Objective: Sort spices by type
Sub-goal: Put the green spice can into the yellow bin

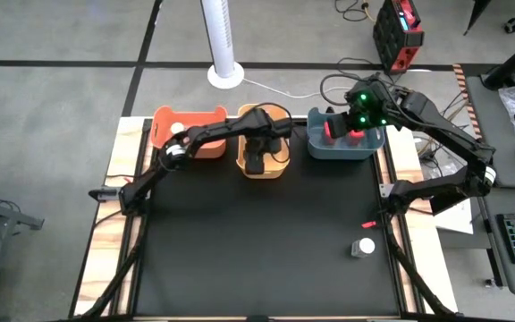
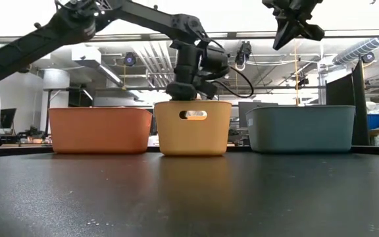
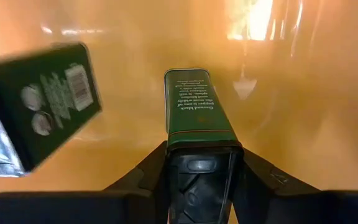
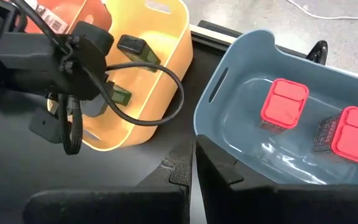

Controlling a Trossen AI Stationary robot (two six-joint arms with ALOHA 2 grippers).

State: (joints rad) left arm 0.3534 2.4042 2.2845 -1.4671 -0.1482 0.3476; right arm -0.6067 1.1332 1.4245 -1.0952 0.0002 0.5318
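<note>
My left gripper (image 3: 201, 149) reaches down into the yellow middle bin (image 1: 280, 168) and is shut on a dark green boxy spice tin (image 3: 194, 106). A second dark green tin (image 3: 42, 109) lies beside it in that bin. My right gripper (image 4: 191, 165) is shut and empty, high above the blue bin (image 4: 229, 68). Two red boxy containers (image 4: 284, 102) (image 4: 355, 134) stand on that bin's floor. One white-capped jar (image 1: 177, 128) sits in the orange bin (image 1: 206, 148). Another jar (image 1: 362, 248) stands on the table near its right edge. My left gripper pinches the dark green tin by its cap end (image 3: 201, 163) between the two fingers, coming from above and pointing down into the yellow bin. The tin runs on in line with the fingers, away from them. Whether its far end (image 3: 185, 78) touches the bin floor, I cannot tell.
The three bins stand in a row along the table's far edge, orange on the left, yellow in the middle, blue on the right (image 2: 301, 128). A thin red stick (image 1: 369, 222) lies near the jar on the table. The black mat (image 1: 257, 250) spreads toward the near edge.
</note>
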